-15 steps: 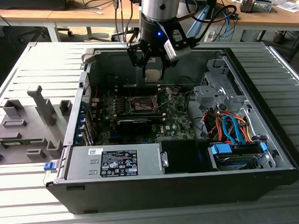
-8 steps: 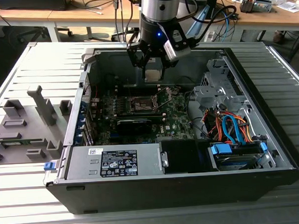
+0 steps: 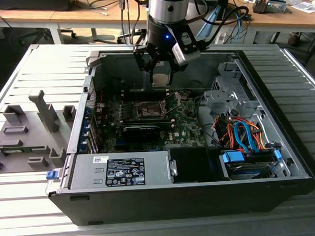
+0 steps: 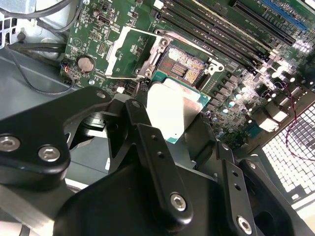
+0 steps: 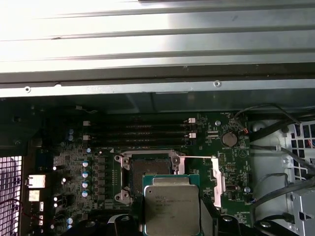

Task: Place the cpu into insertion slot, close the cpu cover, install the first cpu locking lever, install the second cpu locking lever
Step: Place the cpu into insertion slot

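Arm (image 3: 166, 13) upright over open case (image 3: 203, 199), fingers (image 4: 142, 123) pinching the cpu (image 5: 171, 204) above the insertion slot (image 5: 150, 172)

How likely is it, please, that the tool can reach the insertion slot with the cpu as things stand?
Probably yes. The tool holds the cpu above the board near the insertion slot. The cpu cover stands swung open to one side, and nothing appears to lie across the recess.
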Action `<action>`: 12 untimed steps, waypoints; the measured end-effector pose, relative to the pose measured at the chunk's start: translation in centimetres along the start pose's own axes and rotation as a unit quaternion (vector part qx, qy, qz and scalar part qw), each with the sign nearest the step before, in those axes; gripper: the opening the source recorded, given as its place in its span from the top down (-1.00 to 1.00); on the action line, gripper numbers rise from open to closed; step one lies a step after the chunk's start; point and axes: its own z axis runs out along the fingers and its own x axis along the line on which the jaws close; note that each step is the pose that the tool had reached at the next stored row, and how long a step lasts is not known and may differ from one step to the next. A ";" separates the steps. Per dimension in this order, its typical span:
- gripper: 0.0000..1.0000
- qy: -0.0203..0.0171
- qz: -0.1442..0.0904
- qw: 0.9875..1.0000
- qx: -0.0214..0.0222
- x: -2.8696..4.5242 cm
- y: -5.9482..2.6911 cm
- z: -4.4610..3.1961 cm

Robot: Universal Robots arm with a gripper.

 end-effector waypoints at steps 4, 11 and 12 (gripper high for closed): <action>-0.08 0.000 0.000 1.000 0.000 0.02 -0.01 0.08; -0.08 0.000 0.000 1.000 0.002 0.13 -0.05 0.54; -0.08 0.000 0.000 1.000 0.002 0.15 -0.05 0.56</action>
